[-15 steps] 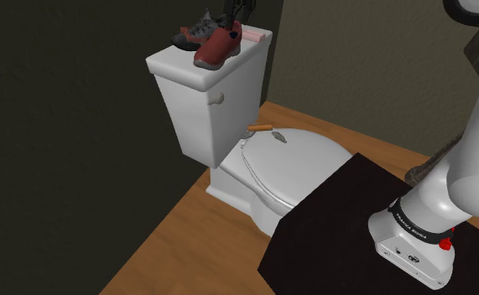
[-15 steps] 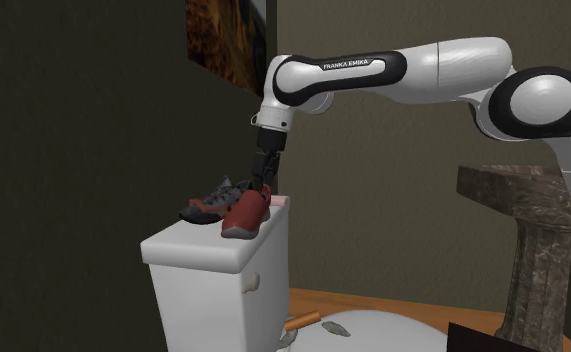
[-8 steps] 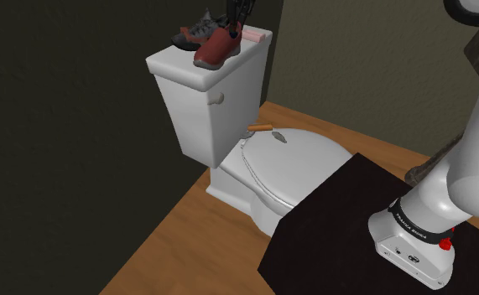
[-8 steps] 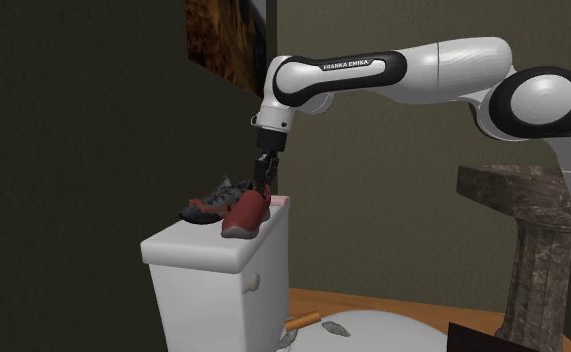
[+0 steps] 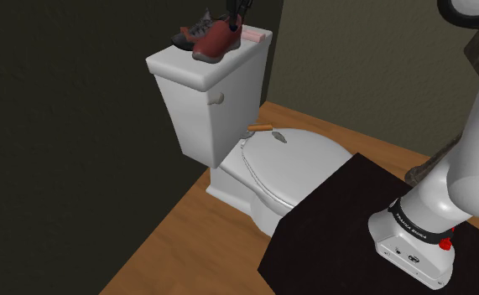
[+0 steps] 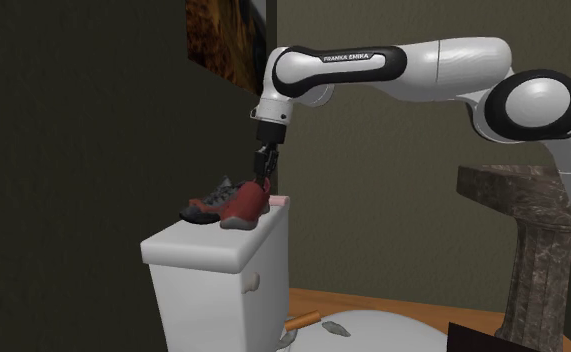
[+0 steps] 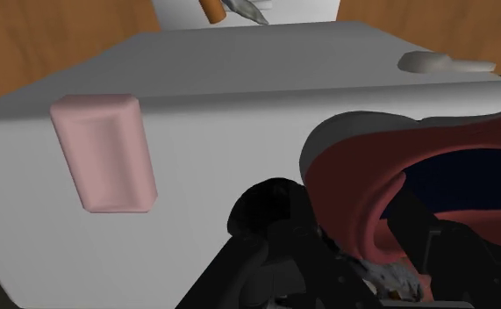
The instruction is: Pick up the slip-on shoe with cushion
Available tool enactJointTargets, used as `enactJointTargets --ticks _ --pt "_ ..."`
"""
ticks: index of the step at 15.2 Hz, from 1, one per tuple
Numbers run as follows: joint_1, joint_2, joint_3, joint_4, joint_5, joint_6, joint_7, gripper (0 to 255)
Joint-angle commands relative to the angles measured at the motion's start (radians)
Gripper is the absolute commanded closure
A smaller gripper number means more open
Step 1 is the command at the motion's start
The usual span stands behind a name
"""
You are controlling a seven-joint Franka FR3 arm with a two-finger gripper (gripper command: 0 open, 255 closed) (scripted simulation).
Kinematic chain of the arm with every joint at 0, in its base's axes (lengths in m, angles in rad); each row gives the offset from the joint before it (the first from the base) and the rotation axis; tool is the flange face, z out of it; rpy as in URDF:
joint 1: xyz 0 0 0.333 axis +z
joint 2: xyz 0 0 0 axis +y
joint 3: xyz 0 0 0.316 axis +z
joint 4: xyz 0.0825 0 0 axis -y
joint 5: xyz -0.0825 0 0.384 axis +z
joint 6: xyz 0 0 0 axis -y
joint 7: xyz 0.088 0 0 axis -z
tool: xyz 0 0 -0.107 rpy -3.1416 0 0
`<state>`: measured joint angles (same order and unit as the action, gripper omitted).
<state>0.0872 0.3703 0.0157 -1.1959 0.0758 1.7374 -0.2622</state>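
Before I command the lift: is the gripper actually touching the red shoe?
Touching. The wrist view shows the gripper clasping the red shoe, its fingers pressed against both sides of the collar.

The black two-finger gripper (image 7: 336, 230) clasps the heel wall of a dark red shoe (image 7: 362, 167) with a grey rim and a dark blue inside, one black finger outside the heel and the other in the opening. Beneath them spreads a flat white toilet-tank lid (image 7: 266, 79). On it, well apart from the shoe, lies a pale pink rounded rectangular bar (image 7: 104, 151) (soap, by its look). Past the lid's far edge show brown wooden floor (image 7: 55, 35) and an orange-handled tool (image 7: 211, 9) with a grey blade. A small pale grey lump (image 7: 441, 61) sits at that edge.
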Motion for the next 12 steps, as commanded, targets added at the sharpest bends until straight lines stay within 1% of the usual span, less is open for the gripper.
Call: enactJointTargets --ticks 1,6,10,12 --pt "-0.001 0.007 0.0 0.039 0.0 -0.031 0.001 255" --pt "-0.001 0.047 0.0 0.17 -0.001 -0.122 0.008 255" --pt "-0.002 0.098 0.001 0.309 -0.002 -0.21 0.014 255" --pt "-0.002 0.101 0.001 0.315 -0.002 -0.213 0.014 255"
